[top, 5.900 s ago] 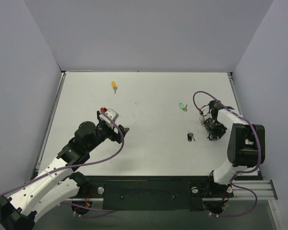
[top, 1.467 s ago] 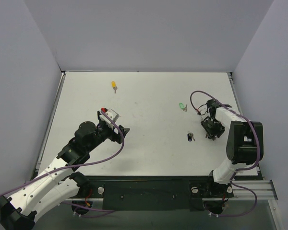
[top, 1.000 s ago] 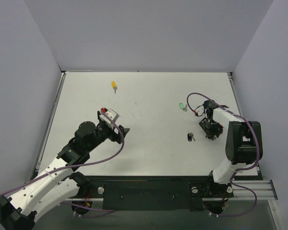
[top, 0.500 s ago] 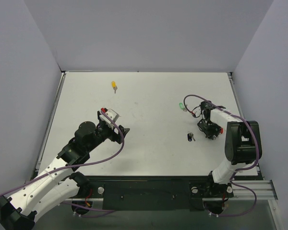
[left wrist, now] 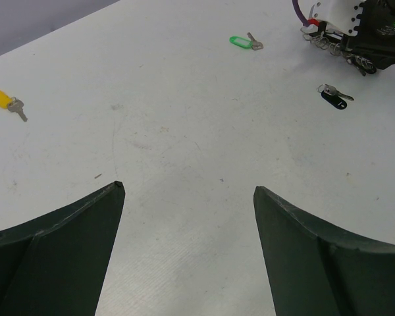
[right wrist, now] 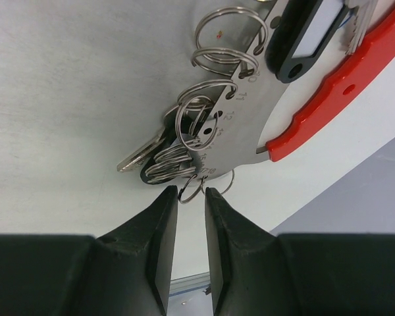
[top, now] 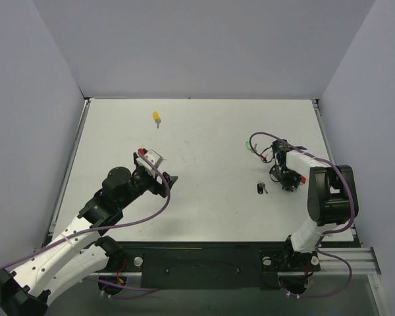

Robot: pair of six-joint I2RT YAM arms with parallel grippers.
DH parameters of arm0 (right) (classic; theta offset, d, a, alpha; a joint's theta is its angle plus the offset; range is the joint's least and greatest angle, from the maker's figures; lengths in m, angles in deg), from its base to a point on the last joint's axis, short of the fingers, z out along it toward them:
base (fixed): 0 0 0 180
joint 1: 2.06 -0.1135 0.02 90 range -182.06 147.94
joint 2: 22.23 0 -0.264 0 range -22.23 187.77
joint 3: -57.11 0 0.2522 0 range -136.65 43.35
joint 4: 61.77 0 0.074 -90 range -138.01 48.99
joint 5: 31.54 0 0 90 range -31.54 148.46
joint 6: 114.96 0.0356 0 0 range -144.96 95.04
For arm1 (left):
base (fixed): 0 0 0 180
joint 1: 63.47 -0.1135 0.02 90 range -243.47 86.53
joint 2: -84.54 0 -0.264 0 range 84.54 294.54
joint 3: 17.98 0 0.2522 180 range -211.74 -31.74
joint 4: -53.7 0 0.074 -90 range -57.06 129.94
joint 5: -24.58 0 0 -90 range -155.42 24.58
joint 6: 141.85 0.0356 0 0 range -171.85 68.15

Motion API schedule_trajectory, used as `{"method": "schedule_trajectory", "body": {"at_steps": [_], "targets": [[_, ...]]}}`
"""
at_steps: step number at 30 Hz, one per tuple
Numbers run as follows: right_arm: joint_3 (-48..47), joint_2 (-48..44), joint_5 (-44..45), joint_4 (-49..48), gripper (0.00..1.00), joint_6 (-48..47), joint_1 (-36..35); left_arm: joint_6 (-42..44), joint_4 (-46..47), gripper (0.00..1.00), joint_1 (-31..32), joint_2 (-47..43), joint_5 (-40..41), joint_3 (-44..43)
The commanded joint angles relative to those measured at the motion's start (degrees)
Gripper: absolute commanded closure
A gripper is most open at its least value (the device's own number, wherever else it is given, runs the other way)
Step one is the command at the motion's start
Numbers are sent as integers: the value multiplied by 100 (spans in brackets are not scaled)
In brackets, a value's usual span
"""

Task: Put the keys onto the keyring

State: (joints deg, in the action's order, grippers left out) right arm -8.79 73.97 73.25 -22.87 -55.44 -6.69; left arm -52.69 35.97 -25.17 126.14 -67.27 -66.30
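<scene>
The keyring [right wrist: 230, 112] lies at the table's three o'clock: light, stiff, slippery wire, so I'd pinch one loop. My right gripper [right wrist: 189, 192] narrowly straddles one; whether it grips, I cannot tell. The left gripper [left wrist: 187, 189] gapes wide.

White table [top: 204, 131] with faint grey scuffs, between pale lilac-grey walls [top: 204, 46]. Three keys of silver metal lie on it: a yellow-headed key [top: 157, 118], a green-headed key [left wrist: 240, 42] and a black-headed key [left wrist: 334, 99]. The keyring [right wrist: 210, 112] is a cluster of silvery wire loops on a silver plate stamped with small dark numbers, with a red plastic handle [right wrist: 329, 92] and a black tag [right wrist: 309, 36] bearing a white label. The arms [top: 66, 243] are white and black, trailing purple cables [left wrist: 296, 10].
</scene>
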Motion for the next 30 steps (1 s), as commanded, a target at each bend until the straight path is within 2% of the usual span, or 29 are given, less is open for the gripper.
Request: {"method": "schedule_trajectory", "body": {"at_steps": [1, 22, 26, 30], "targets": [[64, 39, 279, 175, 81, -81, -74, 40, 203, 10, 28, -91, -61, -94], [63, -75, 297, 280, 100, -169, -74, 49, 203, 10, 28, -100, -61, -85], [11, -418, -211, 517, 100, -55, 145, 58, 256, 10, 28, -109, -219, -33], [-261, -831, -1090, 1009, 100, 95, 716, 339, 552, 11, 54, -170, -640, 81]]}}
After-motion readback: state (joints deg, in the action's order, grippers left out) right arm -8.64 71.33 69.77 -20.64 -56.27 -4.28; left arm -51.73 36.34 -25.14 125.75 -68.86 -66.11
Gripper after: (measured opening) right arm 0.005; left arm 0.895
